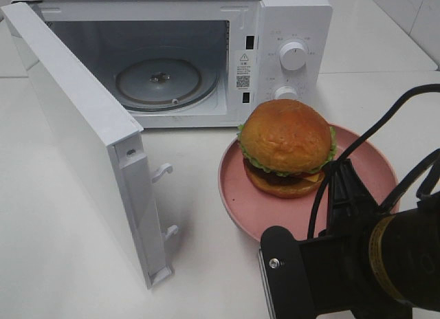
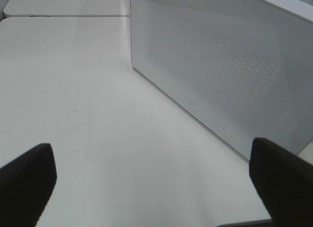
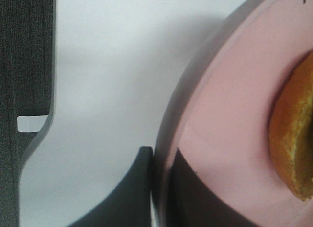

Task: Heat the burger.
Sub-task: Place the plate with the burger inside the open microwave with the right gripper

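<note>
The burger (image 1: 285, 144) with its golden bun and green lettuce sits on a pink plate (image 1: 240, 195) held above the white table, right of the open microwave (image 1: 292, 30). My right gripper (image 1: 337, 171) is at the plate's near rim. In the right wrist view the right gripper (image 3: 161, 161) is shut on the pink plate's (image 3: 220, 114) rim, one dark finger outside it and one on its inner face, with the burger's (image 3: 293, 139) edge beyond. My left gripper (image 2: 151, 183) stands open and empty over bare table; it does not show in the high view.
The microwave door (image 1: 82, 126) swings out to the left, its latch hooks (image 1: 163, 171) pointing toward the plate. A glass turntable (image 1: 158, 78) lies inside the cavity. The left wrist view faces a dotted mesh panel of the microwave (image 2: 220, 65).
</note>
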`<action>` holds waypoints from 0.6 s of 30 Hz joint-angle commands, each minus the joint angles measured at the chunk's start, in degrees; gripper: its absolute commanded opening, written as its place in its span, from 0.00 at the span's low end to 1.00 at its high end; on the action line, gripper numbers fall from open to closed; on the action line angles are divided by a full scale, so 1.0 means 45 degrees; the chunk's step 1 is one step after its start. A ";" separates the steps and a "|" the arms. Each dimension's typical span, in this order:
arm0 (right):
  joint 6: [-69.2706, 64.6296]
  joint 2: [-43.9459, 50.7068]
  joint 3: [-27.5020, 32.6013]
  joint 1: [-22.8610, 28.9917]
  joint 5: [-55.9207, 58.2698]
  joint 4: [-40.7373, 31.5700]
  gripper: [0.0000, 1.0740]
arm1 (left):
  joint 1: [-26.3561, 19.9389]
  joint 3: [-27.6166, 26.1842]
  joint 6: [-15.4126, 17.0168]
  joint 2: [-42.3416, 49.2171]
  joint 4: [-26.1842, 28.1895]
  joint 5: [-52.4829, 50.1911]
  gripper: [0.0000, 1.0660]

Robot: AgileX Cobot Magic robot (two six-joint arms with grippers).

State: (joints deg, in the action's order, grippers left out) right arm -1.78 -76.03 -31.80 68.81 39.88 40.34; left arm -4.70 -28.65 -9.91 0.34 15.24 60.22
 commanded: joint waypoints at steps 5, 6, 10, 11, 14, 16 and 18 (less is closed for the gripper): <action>0.0318 0.0140 -0.0025 0.0000 -0.1413 0.0675 0.00 | -0.0038 0.0013 -0.0013 0.0242 0.0064 -0.0153 0.94; 0.0535 0.0140 -0.0025 -0.0102 -0.1541 0.0688 0.00 | -0.0038 0.0013 -0.0013 0.0242 0.0064 -0.0153 0.94; 0.1350 0.0140 -0.0025 -0.0751 -0.2024 0.0395 0.00 | -0.0038 0.0013 -0.0013 0.0242 0.0064 -0.0153 0.94; 0.2254 0.0140 -0.0025 -0.1299 -0.2343 0.0331 0.00 | -0.0038 0.0013 -0.0013 0.0242 0.0064 -0.0153 0.94; 0.3603 0.0140 -0.0025 -0.1884 -0.2890 0.0242 0.00 | -0.0038 0.0013 -0.0013 0.0242 0.0064 -0.0153 0.94; 0.4584 0.0140 -0.0025 -0.2355 -0.3412 -0.0115 0.00 | -0.0038 0.0013 -0.0013 0.0242 0.0064 -0.0153 0.94; 0.5029 0.0140 -0.0025 -0.2585 -0.3654 -0.0293 0.00 | -0.0038 0.0013 -0.0013 0.0242 0.0064 -0.0153 0.94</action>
State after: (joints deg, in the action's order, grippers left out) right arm 18.39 -76.03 -31.63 57.64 26.18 37.47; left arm -4.70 -28.65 -9.91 0.34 15.24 60.22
